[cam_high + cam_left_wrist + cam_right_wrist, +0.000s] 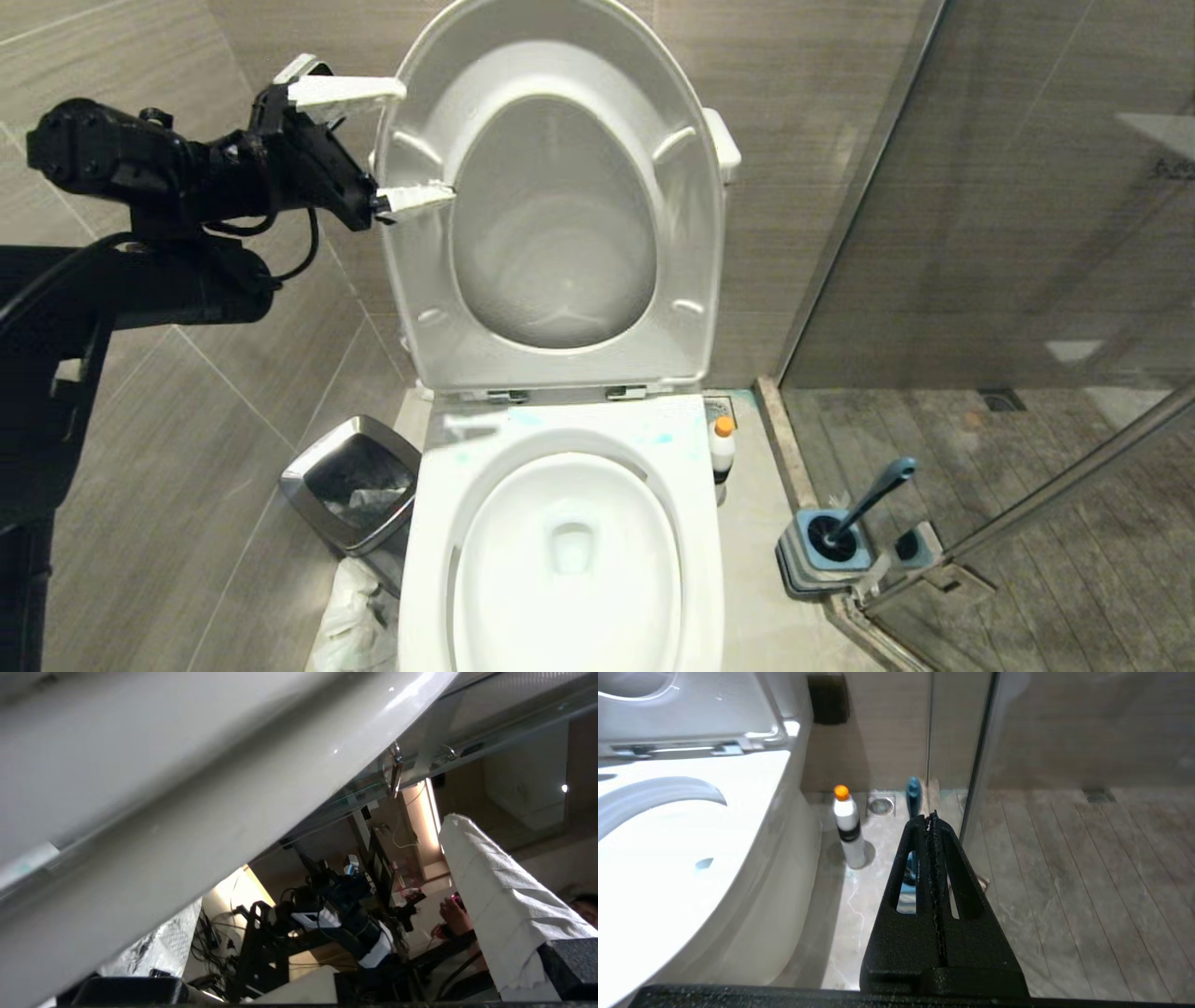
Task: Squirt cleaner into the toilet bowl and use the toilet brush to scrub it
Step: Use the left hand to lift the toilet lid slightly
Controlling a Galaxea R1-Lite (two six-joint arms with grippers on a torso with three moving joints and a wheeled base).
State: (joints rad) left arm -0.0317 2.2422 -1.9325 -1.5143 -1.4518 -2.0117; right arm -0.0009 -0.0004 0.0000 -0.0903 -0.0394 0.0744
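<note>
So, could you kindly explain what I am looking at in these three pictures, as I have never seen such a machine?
It is a two-armed robot in a bathroom. The wide picture comes from its head; the others from cameras on each wrist. Its left gripper, with white fingers, is open around the edge of the raised lid, holding nothing. The right gripper, black, is shut and empty, parked well above the floor. Below is the toilet bowl. On the floor beside it stand the cleaner, the toilet brush in its base, and a steel bin.
</note>
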